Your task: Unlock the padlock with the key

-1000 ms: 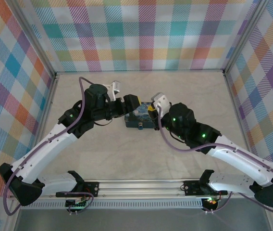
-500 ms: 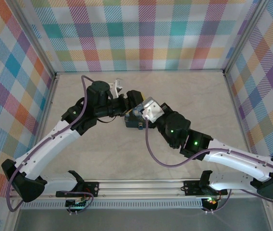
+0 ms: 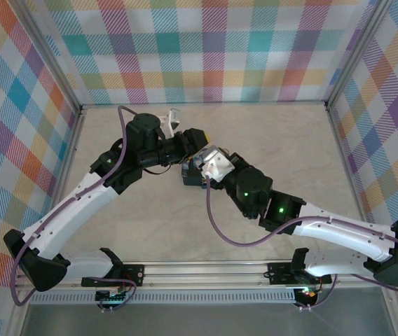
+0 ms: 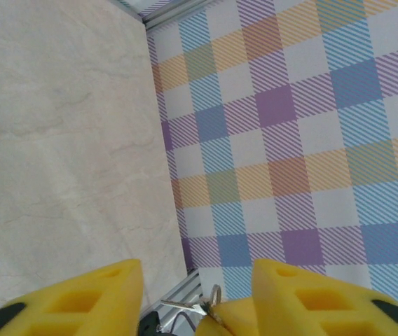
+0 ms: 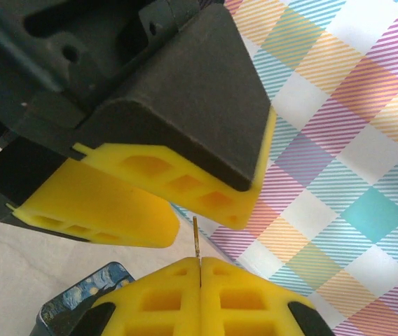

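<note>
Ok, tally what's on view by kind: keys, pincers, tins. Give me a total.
Keys: 1, the key, a thin sliver.
Pincers: 2, the left pincer open, the right pincer shut on the key.
Tins: 1, the dark blue tin on the table.
Total: 4.

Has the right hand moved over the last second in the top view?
Yes. The right hand turned, and shifted only slightly left.
</note>
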Tool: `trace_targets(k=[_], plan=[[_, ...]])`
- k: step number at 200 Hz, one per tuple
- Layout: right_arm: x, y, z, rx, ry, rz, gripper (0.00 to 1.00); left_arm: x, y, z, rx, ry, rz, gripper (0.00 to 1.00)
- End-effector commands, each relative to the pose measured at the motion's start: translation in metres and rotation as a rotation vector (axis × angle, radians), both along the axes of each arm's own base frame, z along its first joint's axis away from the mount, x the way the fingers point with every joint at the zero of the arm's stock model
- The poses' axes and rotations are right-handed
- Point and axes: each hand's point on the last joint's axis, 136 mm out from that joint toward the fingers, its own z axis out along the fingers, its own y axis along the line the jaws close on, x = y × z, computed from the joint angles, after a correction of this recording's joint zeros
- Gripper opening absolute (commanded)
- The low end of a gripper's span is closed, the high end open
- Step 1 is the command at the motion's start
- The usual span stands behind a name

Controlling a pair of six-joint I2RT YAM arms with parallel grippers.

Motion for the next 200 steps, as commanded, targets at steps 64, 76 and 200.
trace_targets(k=[64, 76, 200], plan=[[0.001, 0.005, 0.005, 0.006, -0.026, -0.007, 0.00, -0.001, -0.004, 0.015, -0.015, -0.037, -0.021, 0.12], [0.000, 0.005, 0.005, 0.005, -0.027, -0.007, 0.00, -0.001, -0.005, 0.015, -0.014, -0.035, -0.023, 0.07], [-0.011, -0.042, -0.031, 0.370, 0.461, 0.026, 0.62, 0.003, 0.015, -0.004, 0.172, -0.208, -0.010, 0.00]])
